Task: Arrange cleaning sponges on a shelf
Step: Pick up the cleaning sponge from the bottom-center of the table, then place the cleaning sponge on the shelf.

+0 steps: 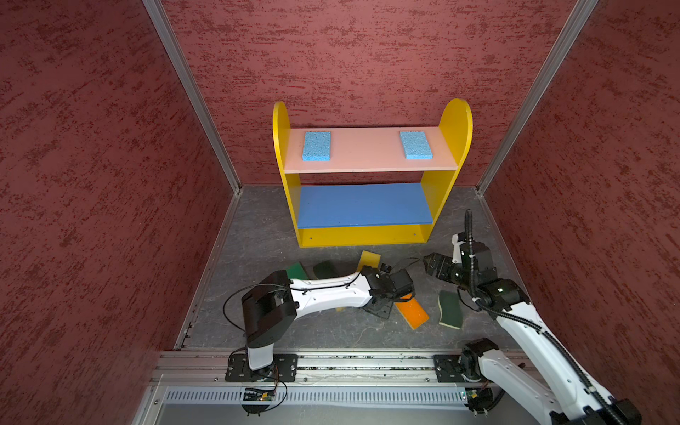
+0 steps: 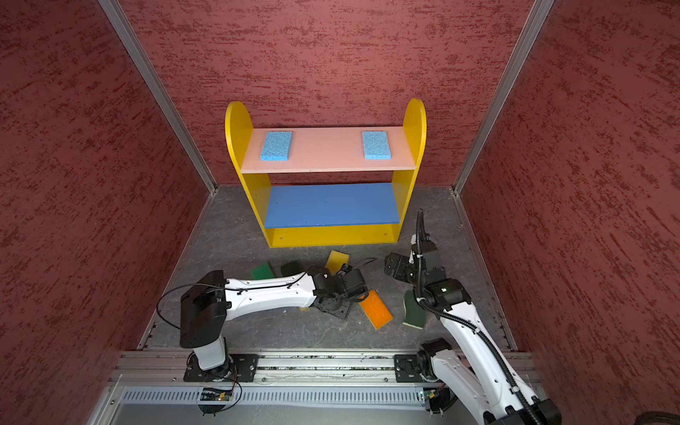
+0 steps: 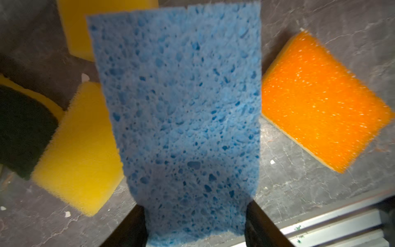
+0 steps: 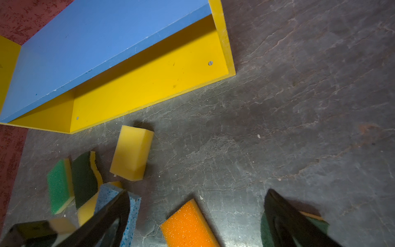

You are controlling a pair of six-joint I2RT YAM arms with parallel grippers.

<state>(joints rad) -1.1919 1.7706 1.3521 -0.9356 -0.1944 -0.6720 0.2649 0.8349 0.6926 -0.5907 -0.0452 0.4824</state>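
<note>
counting what is shelved, the job looks early on — two blue sponges [image 1: 316,146] [image 1: 415,145] lie on the pink top board [image 1: 368,151] of the shelf [image 1: 456,125], its blue board [image 1: 364,206] bare. the left gripper [image 3: 196,210] is clamped on the third blue sponge [image 3: 181,96], low in front of the shelf. the right gripper [image 4: 197,191] hangs nearby, jaws wide apart, empty. six lie on the floor [image 4: 299,107] before the shelf — two yellow [image 4: 132,154] [image 3: 81,149], one orange [image 1: 414,312], one green [image 4: 58,186], two dark green [image 4: 85,177] [image 1: 450,309].
</note>
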